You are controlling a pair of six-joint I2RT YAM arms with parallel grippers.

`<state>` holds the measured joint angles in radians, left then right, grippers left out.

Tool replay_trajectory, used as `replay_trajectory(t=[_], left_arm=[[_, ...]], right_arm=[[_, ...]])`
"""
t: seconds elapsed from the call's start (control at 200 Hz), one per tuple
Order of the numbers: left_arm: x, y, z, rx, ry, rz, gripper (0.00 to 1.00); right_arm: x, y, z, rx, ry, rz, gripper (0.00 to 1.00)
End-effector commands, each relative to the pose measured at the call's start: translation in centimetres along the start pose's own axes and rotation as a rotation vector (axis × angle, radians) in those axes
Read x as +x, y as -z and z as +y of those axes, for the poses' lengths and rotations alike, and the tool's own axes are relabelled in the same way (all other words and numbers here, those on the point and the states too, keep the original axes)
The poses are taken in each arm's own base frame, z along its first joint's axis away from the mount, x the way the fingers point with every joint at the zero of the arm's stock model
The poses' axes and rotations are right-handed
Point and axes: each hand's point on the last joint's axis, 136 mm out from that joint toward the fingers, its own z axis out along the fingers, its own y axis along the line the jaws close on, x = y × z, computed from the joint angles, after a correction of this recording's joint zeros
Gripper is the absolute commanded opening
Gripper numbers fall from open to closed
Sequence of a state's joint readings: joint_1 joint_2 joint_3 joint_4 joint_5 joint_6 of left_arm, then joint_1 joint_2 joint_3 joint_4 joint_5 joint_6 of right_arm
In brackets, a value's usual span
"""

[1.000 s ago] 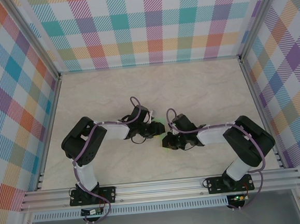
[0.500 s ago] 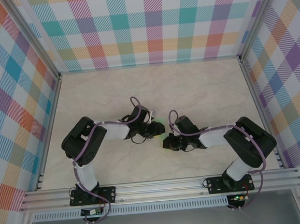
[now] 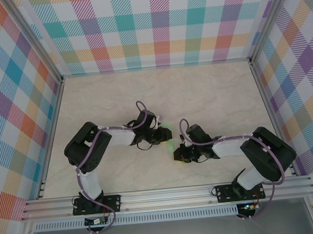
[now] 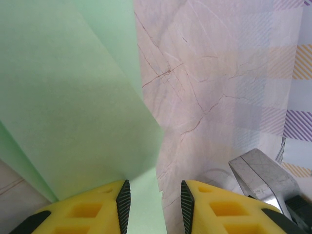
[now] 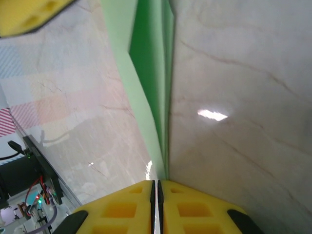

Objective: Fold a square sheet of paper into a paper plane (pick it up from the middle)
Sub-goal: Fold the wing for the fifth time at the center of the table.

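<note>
The pale mint-green paper [image 4: 73, 97] is folded into layers and stands up off the table between the two grippers. In the right wrist view I see the folded paper [image 5: 151, 73] edge-on, with my right gripper [image 5: 156, 187] slightly open at its near end. My left gripper [image 4: 155, 204] is open, and a strip of the paper lies between its jaws, close to the left finger [image 4: 97, 209]. From above, the left gripper [image 3: 162, 135] and the right gripper [image 3: 180, 153] meet mid-table, with a sliver of green paper [image 3: 170, 133] showing between them. I cannot tell its full shape.
The marble-patterned tabletop [image 3: 208, 91] stretches behind the arms, enclosed by checked walls [image 3: 154, 25]. An aluminium rail [image 3: 168, 194] runs along the near edge. A yellow finger of the left gripper [image 5: 29, 14] shows at the top left of the right wrist view.
The right gripper has drawn back toward the near edge and slightly right, staying close to the paper. The left arm has stayed put.
</note>
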<state>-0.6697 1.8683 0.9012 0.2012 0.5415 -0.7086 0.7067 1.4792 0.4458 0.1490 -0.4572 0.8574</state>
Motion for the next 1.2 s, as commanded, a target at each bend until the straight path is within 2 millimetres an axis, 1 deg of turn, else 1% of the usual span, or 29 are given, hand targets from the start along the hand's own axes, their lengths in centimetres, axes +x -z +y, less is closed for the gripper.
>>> replay_trajectory(t=[0.0, 0.145, 0.19, 0.245, 0.405, 0.515, 0.655, 0.795, 0.925, 1.1, 1.195], left_arm=[[1.6, -0.7, 3.0, -0.087, 0.049, 0.059, 0.35], [1.7, -0.8, 3.1, -0.088, 0.051, 0.062, 0.35], [1.8, -0.8, 3.1, -0.088, 0.050, 0.064, 0.35], [1.8, -0.8, 3.2, -0.089, 0.054, 0.062, 0.35], [1.7, -0.8, 3.1, -0.085, 0.058, 0.062, 0.35], [1.7, -0.8, 3.0, -0.082, 0.060, 0.063, 0.35], [1.7, -0.8, 3.0, -0.080, 0.059, 0.062, 0.35], [1.8, -0.9, 3.1, -0.080, 0.060, 0.067, 0.35], [1.6, -0.8, 2.9, -0.078, 0.060, 0.062, 0.35], [1.3, -0.7, 2.3, -0.066, 0.051, 0.059, 0.37], [0.8, -0.3, 1.4, -0.058, 0.033, 0.053, 0.38]], right_arm=[[1.0, 1.0, 0.2, 0.014, 0.007, 0.033, 0.13], [-1.4, 2.5, 4.3, -0.075, 0.067, -0.062, 0.13], [-2.2, 2.6, 5.2, -0.091, 0.078, -0.081, 0.13], [-3.1, 2.5, 6.1, -0.097, 0.078, -0.093, 0.13], [-5.6, 0.7, 6.9, -0.116, 0.029, -0.131, 0.11], [-6.6, -0.1, 6.0, -0.082, 0.000, -0.158, 0.10], [-6.6, -0.8, 4.2, -0.041, -0.028, -0.173, 0.10], [-5.4, -2.0, 1.4, 0.008, -0.074, -0.141, 0.10], [-3.9, -2.6, -0.7, 0.036, -0.104, -0.105, 0.10], [-2.2, -2.9, -2.4, 0.081, -0.125, -0.044, 0.09], [-1.8, -2.9, -3.0, 0.103, -0.123, -0.029, 0.08]])
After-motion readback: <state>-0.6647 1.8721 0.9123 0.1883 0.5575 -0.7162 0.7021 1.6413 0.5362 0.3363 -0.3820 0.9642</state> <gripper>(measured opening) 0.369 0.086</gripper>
